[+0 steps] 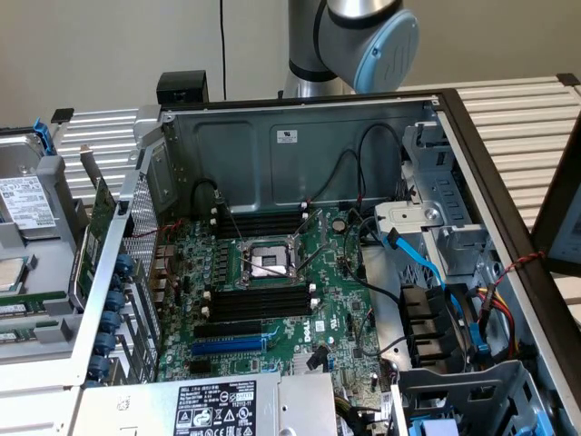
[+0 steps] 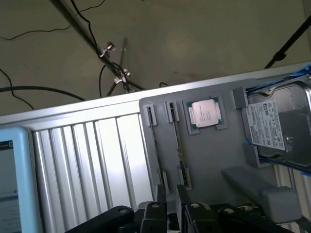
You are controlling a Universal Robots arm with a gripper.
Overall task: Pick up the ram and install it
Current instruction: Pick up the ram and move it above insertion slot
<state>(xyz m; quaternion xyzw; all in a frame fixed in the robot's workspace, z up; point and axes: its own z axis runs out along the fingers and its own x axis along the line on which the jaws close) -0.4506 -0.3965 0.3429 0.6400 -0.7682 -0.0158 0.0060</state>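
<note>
Black two-fingered gripper [image 2: 171,201]: fingers slightly apart, pinching nothing. Just beyond them I see the ram [image 2: 178,145], a thin stick viewed edge-on, standing in a slotted grey plastic tray [image 2: 209,160] at the exterior frame's left edge.

Robotics lab: robot arm [image 1: 354,41] behind an opened computer case [image 1: 309,136]

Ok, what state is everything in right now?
ram sticks: both standing on edge in the tray, not picked up.
memory slots: empty.
CPU: in its tray recess.
hard drive: in the tray cradle.
computer case: open, side panel off.
gripper: close to the ram sticks.
</note>
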